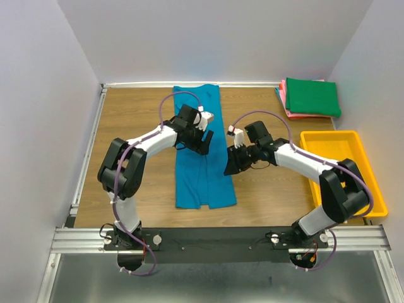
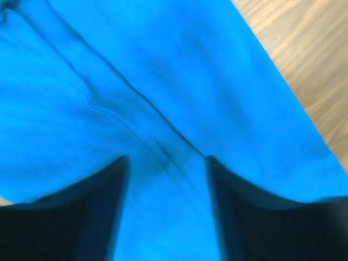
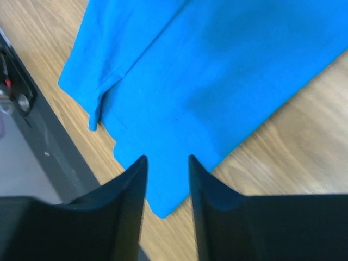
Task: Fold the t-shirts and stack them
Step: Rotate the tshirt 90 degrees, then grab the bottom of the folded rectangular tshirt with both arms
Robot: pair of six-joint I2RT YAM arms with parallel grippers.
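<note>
We saw only thin edges of the pink cloth t-shirts [image 1: 295,115] beneath the folded dark green cloth t-shirt [image 1: 312,96]. In the left wrist view the teal-blue cloth t-shirt [image 2: 179,81] was cut off at the frame's edges, and the black left pincer [image 2: 167,163] was blurred.

teal-blue t-shirt [image 1: 203,180] lies centred, folded lengthwise; folded green t-shirt [image 1: 312,96] tops pink ones [image 1: 291,113] far right.

White arms [image 1: 149,140], black joints [image 1: 120,168], purple cables [image 1: 182,93]
</note>
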